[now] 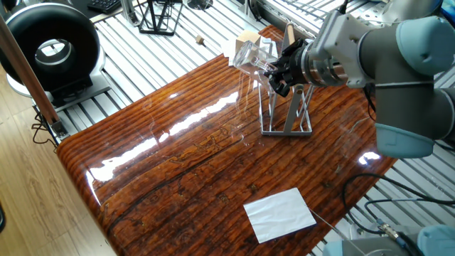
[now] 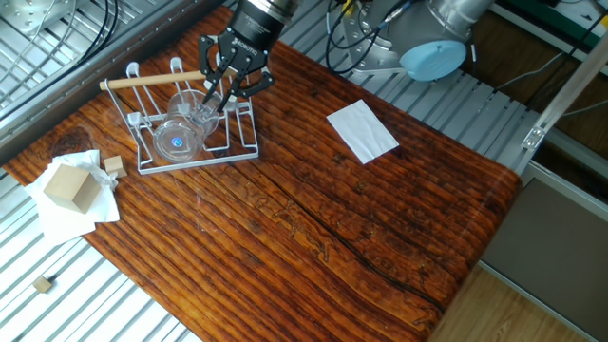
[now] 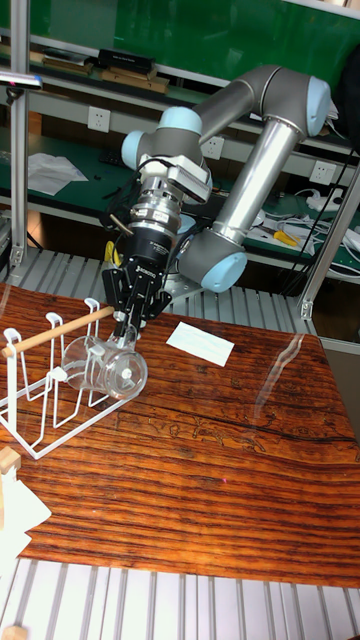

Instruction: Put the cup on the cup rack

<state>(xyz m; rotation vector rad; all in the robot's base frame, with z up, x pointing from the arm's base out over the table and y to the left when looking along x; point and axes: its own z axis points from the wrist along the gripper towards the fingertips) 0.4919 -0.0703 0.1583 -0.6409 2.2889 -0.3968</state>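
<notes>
End effector (image 2: 226, 87) clenched on handle of cup. Cup tipped on side, mouth toward pegs, so peg can go inside. Cup sits over cup rack (image 2: 152, 163), near far corner of desk (image 2: 313, 218). Not let go yet.

The gripper (image 2: 224, 87) pinches the cup (image 2: 180, 136), though its fingertips blur into glass. The cup rack (image 3: 50, 385) runs off the tall view's left edge.

Glossy ribbed wooden table (image 2: 313, 228); clear glass cup (image 2: 180, 136); wire cup rack (image 2: 190, 157), wooden rod; matt paper sheet (image 2: 362, 131)
</notes>
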